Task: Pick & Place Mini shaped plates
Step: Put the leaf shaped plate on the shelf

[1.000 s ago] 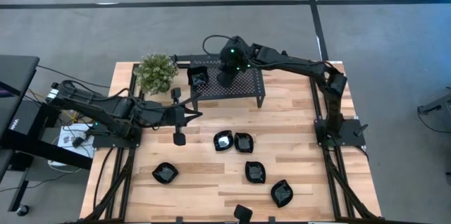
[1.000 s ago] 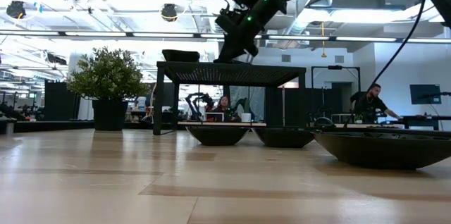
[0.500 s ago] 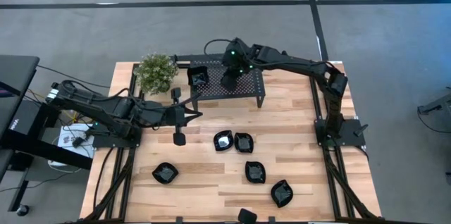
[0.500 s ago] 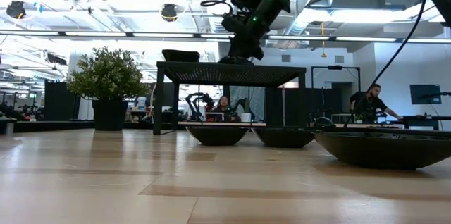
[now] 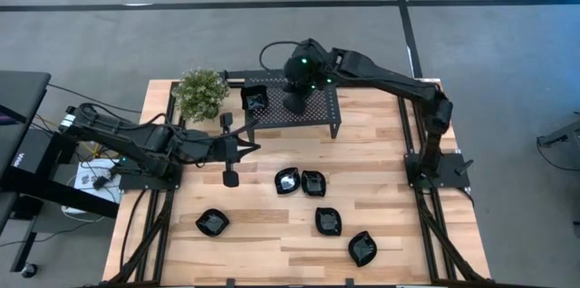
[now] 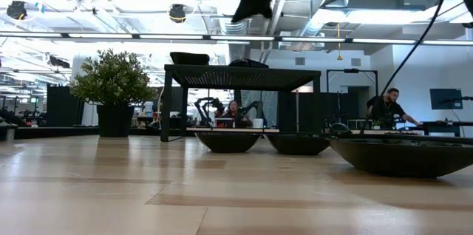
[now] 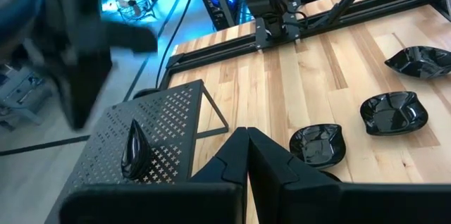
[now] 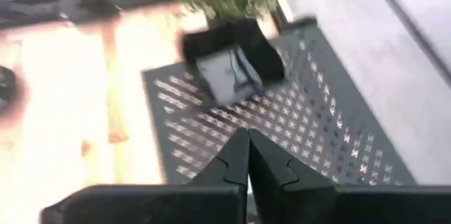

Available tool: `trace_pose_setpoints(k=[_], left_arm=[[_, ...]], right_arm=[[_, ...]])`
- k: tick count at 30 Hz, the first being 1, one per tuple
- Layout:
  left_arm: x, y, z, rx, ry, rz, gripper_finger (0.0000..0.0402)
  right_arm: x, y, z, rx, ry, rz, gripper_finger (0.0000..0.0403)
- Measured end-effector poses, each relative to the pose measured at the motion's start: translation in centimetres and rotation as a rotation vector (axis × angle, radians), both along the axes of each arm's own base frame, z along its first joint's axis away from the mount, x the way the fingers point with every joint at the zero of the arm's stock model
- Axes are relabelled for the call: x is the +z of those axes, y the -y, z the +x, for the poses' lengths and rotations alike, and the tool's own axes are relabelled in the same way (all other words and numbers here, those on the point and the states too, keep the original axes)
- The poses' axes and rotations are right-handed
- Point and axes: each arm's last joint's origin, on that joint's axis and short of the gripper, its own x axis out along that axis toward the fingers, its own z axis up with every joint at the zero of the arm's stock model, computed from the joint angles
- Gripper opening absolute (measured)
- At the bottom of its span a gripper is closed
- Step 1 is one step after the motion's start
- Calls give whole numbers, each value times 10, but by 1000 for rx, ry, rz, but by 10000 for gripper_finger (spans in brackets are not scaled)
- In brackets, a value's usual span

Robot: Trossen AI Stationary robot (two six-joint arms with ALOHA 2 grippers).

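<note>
Several glossy black mini shaped plates lie on the wooden table: a pair (image 5: 287,180) (image 5: 314,183) at the middle, others (image 5: 328,221) (image 5: 362,248) toward the near right, and one (image 5: 213,223) near left. A squarish plate (image 8: 229,72) rests on the left end of the black perforated stand (image 5: 317,111). Another plate (image 6: 247,63) sits mid-stand. My right gripper (image 6: 238,15) hangs shut, high above the stand, touching nothing. My left gripper (image 7: 246,139) waits shut above the table's left side, just in front of the stand (image 7: 141,132).
A potted plant (image 5: 200,93) stands at the table's far left, beside the stand. Bare wood lies between the stand and the plates. People sit at desks in the room beyond the table (image 6: 384,106).
My right gripper has risen from the stand's top to well above it, staying shut. A plate shows on the stand where the gripper was.
</note>
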Motion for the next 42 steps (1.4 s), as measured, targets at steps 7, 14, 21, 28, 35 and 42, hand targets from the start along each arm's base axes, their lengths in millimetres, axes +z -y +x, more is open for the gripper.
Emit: trace_pose_setpoints(k=[7, 14, 21, 28, 35, 42], left_arm=[[-4, 5, -3, -8, -39, -30, 6], [-30, 16, -9, -31, -117, -156, 11], [-65, 22, -14, -22, -194, -198, 12], [-68, 21, -14, 5, -183, -183, 12], [-68, 21, -14, 6, -178, -190, 12], [-68, 21, -14, 9, -177, -197, 12]], right_arm=[[54, -89, -41, 41, -60, -175, 0], [29, -167, -76, 150, -38, -150, 0], [-75, -226, -79, 280, 34, -143, 0], [-122, -246, -66, 193, 24, 22, 10], [-155, -241, -52, 216, -119, 108, 77], [-194, -237, -50, 122, -322, 125, 133]])
